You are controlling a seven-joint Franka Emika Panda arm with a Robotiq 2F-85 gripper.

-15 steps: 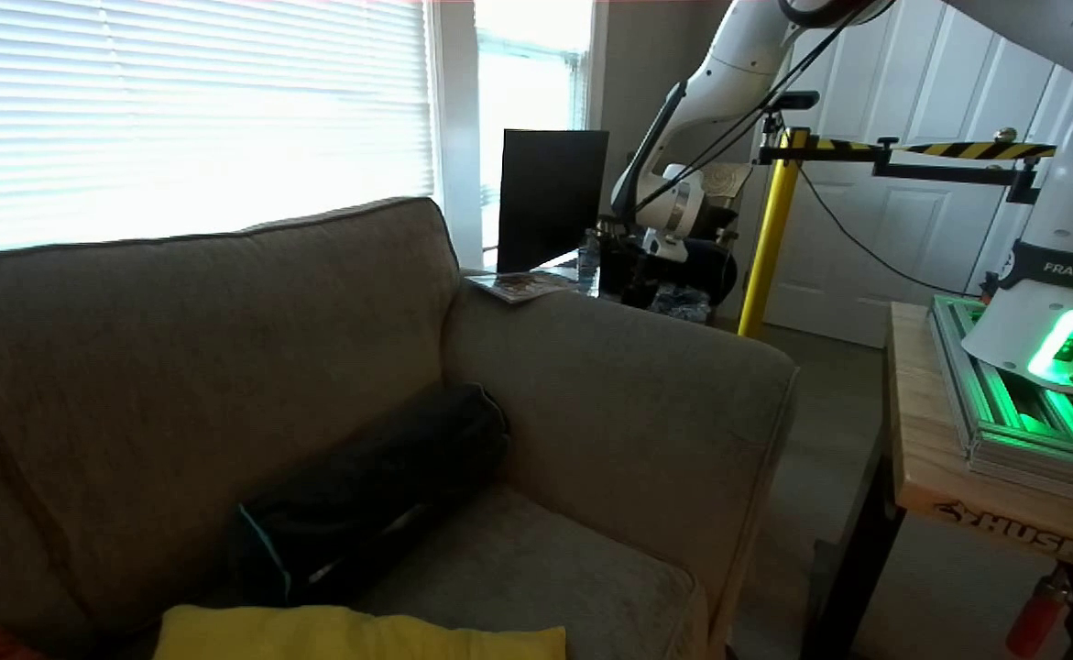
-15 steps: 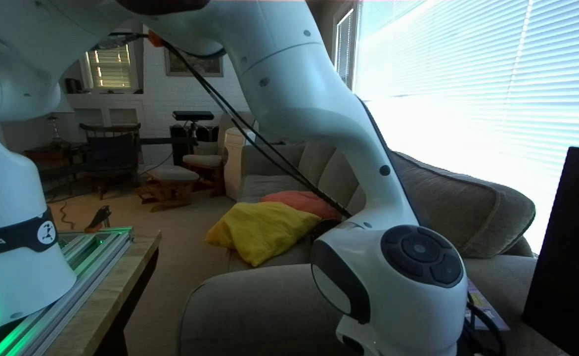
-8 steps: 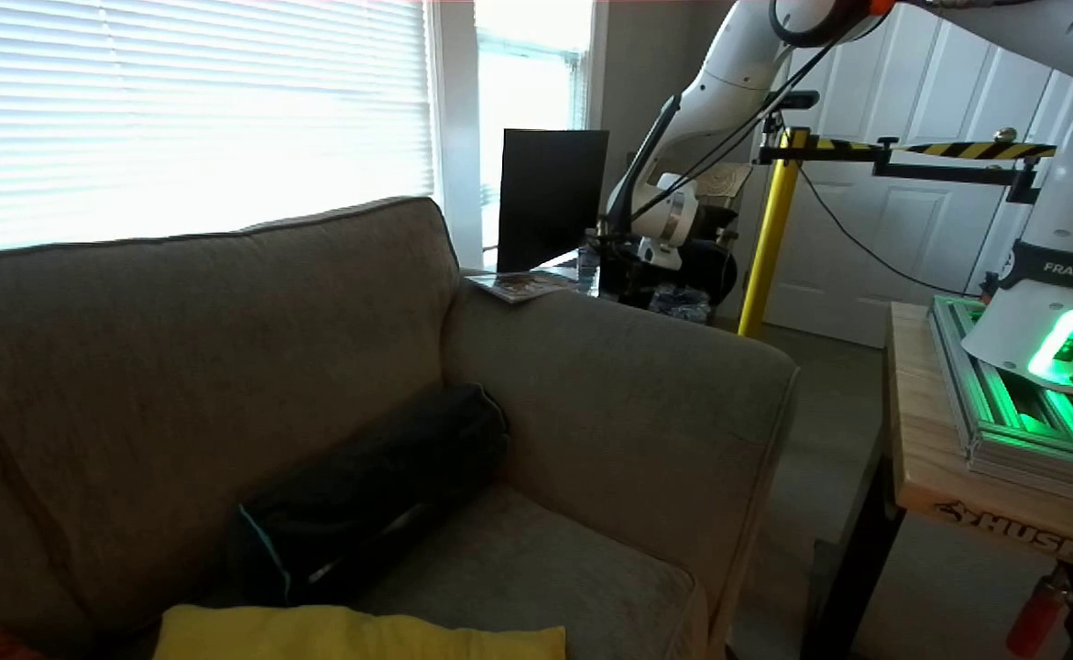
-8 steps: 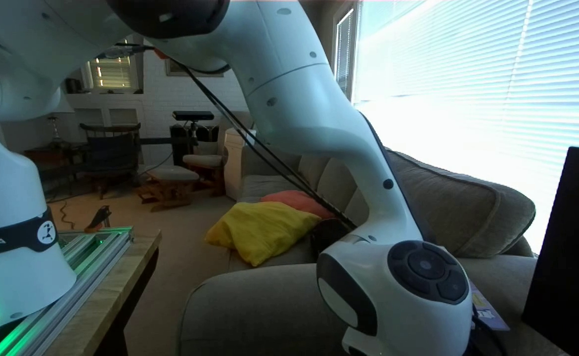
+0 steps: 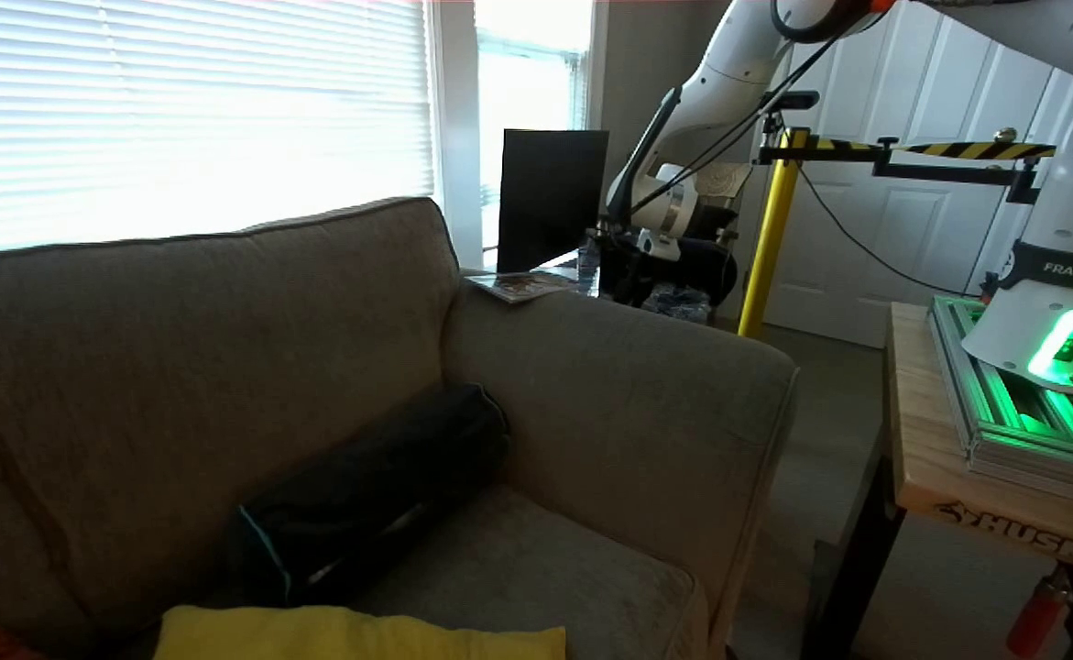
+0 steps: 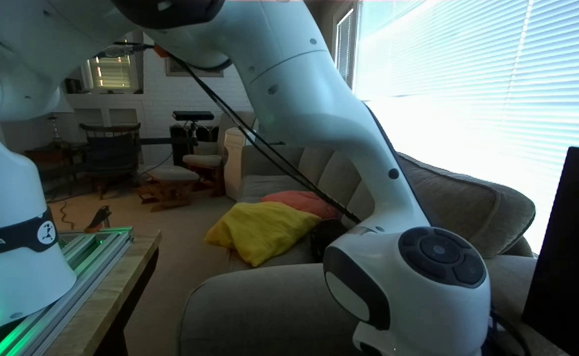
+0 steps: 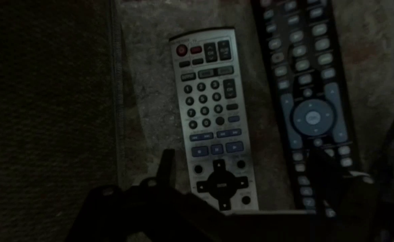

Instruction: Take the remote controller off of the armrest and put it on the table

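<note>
In the dim wrist view a silver-grey remote controller (image 7: pixel 210 101) lies flat on a mottled greyish surface (image 7: pixel 149 111); I cannot tell whether that is the table. My gripper (image 7: pixel 242 154) stands open over it. One finger (image 7: pixel 166 164) is left of this remote, the other over a black remote (image 7: pixel 313 94) at right. The gripper hides the silver remote's lower end; whether either finger touches anything is unclear. The olive-tan armrest (image 5: pixel 628 367) shows in both exterior views, with the gripper's dark parts beyond it in an exterior view. Both remotes are hidden there.
Dark fabric (image 7: pixel 48 101) with a seam borders the remotes' surface. A magazine (image 5: pixel 518 286) lies at the armrest's back end, near a clear bottle (image 5: pixel 588 268). A black screen (image 5: pixel 552 197) stands behind. A black bag (image 5: pixel 371 495) and yellow pillow (image 6: pixel 264 230) lie on the sofa.
In the exterior views my arm's wrist first dips a little, then rises again and shifts slightly towards the black screen, covering the magazine in one view. The furniture has not moved.
</note>
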